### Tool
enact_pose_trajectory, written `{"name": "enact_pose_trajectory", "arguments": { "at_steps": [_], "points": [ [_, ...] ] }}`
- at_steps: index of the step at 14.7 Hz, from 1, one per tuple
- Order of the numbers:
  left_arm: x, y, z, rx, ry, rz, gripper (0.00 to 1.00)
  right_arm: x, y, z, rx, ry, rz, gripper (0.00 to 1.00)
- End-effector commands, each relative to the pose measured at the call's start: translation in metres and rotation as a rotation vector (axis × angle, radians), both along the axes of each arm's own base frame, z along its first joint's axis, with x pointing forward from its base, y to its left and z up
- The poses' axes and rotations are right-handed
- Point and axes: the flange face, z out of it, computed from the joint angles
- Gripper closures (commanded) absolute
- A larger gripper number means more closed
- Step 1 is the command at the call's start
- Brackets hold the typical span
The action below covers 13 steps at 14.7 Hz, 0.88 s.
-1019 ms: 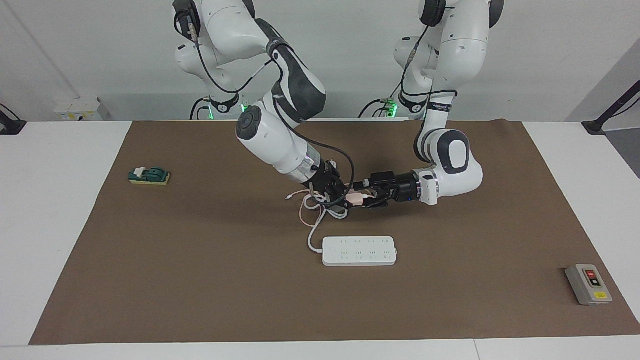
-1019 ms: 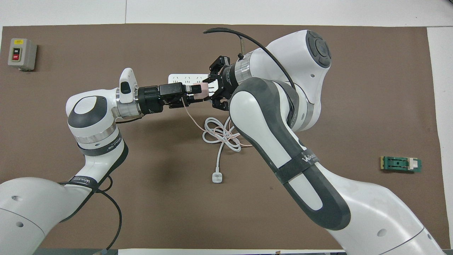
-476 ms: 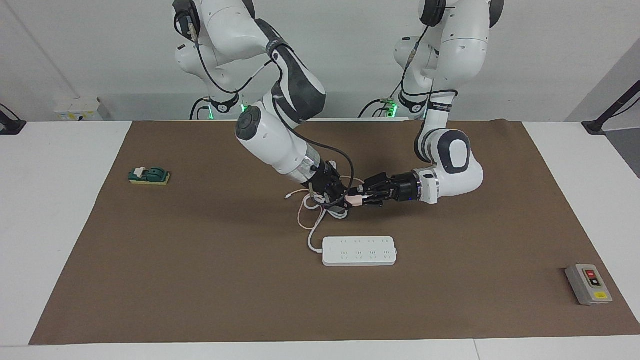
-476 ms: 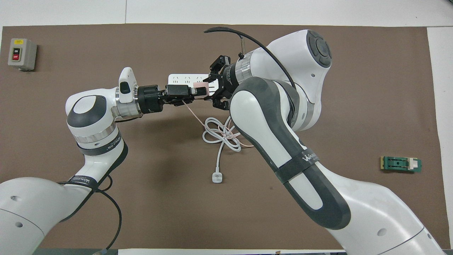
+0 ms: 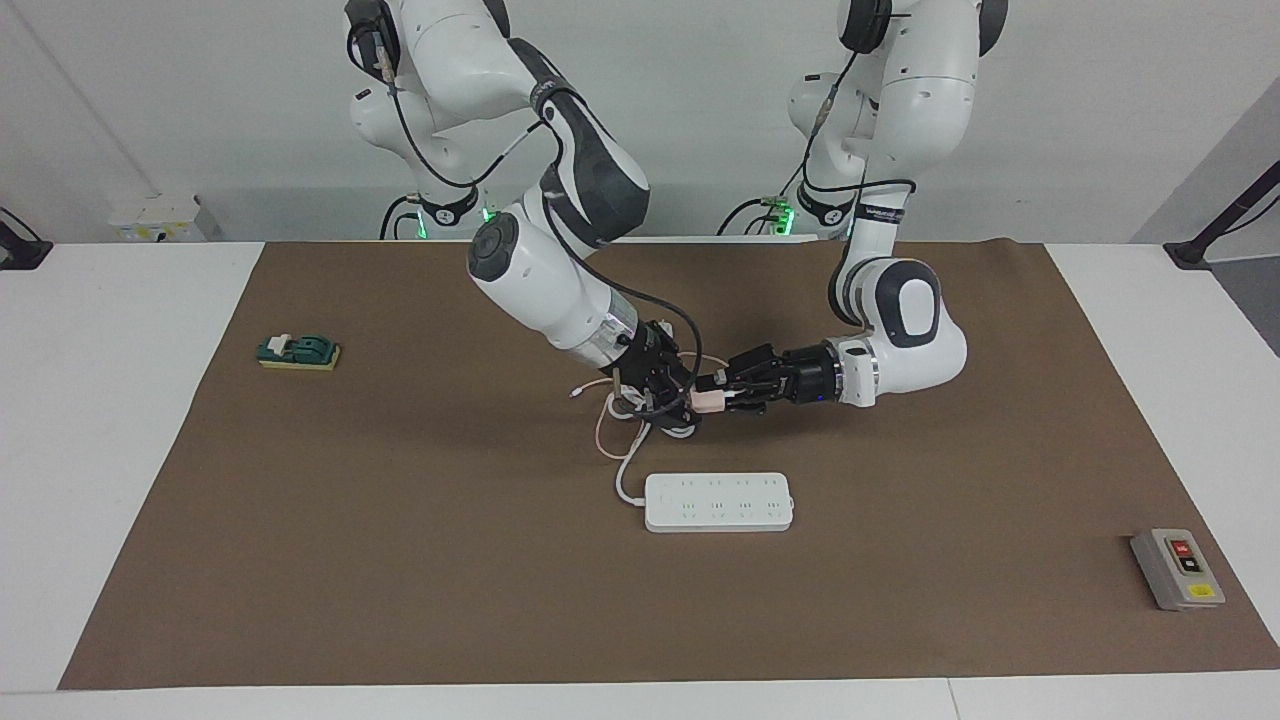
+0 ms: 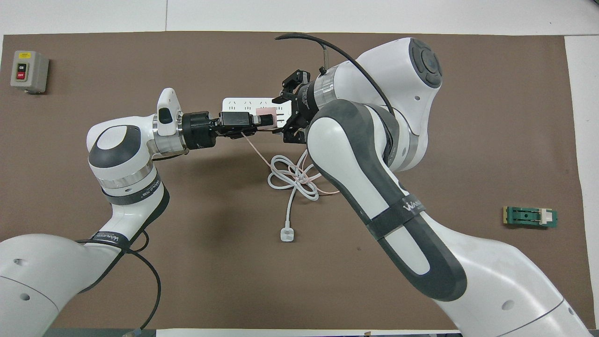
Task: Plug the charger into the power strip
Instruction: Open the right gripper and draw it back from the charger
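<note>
- Brown-matted worktop (image 5: 300, 560): handover step, the charger (image 5: 709, 401) aloft above the coiled cord (image 5: 640, 415), nearer the robots than the power strip (image 5: 718, 502).
- Left pincer (image 5: 722, 396) is clamped on the charger; right pincer (image 5: 683, 399): open, holding nothing.
- Next: carry it over a socket, prongs down.

The grey button box (image 6: 29, 71) reads "ON" and "OFF" on its buttons.
</note>
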Motion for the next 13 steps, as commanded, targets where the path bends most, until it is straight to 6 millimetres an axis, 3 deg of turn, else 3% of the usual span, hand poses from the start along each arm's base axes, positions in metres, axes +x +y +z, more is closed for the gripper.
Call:
{"name": "enact_pose_trajectory", "arguments": {
  "at_steps": [1, 5, 7, 13],
  "points": [
    [0.008, 0.002, 0.009, -0.015, -0.041, 0.009, 1.00, 0.022, -0.037, 0.013, 0.038, 0.002, -0.074, 0.00],
    [0.019, 0.011, 0.031, 0.038, -0.097, -0.010, 1.00, 0.035, -0.082, 0.037, 0.032, -0.037, -0.122, 0.00],
    [0.027, 0.025, 0.041, 0.104, -0.144, -0.016, 1.00, 0.040, -0.108, 0.051, 0.026, -0.059, -0.149, 0.00],
    [0.038, 0.051, 0.106, 0.407, -0.262, -0.061, 1.00, 0.044, -0.200, 0.082, -0.048, -0.121, -0.085, 0.00]
  ]
}}
